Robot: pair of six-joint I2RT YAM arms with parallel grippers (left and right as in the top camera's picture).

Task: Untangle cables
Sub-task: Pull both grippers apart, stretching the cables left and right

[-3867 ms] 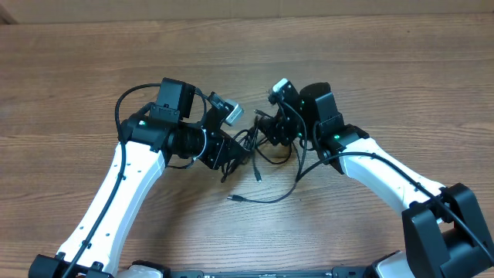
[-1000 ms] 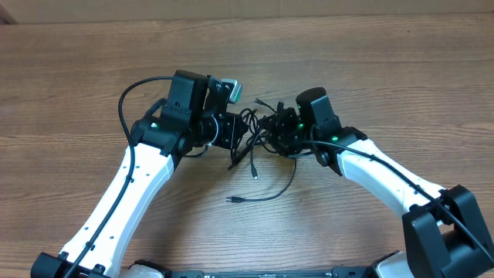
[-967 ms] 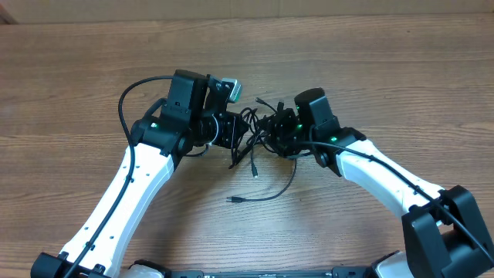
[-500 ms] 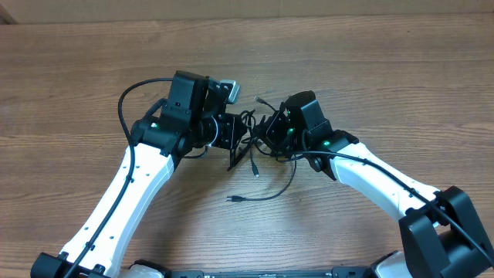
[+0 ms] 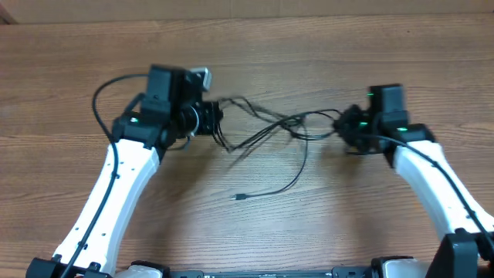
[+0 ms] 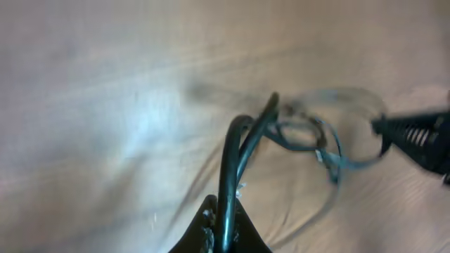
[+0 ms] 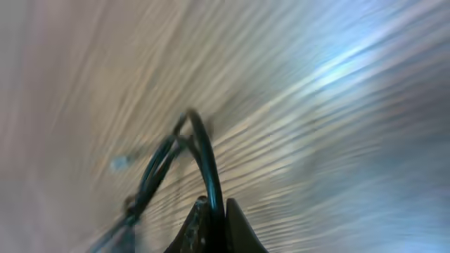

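Cables run in a drawn-out, crossed bundle across the upper middle of the overhead frame, strung between the two arms over the wooden tabletop. At the upper left, the left end effector is closed on one end of the bundle. At the right, the right end effector is closed on the other end. One loose strand droops toward the lower centre, its small plug lying on the wood.

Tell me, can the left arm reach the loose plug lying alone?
Probably: bare table leads to the small silver-tipped plug, but the left gripper is shut on the thin black cables.
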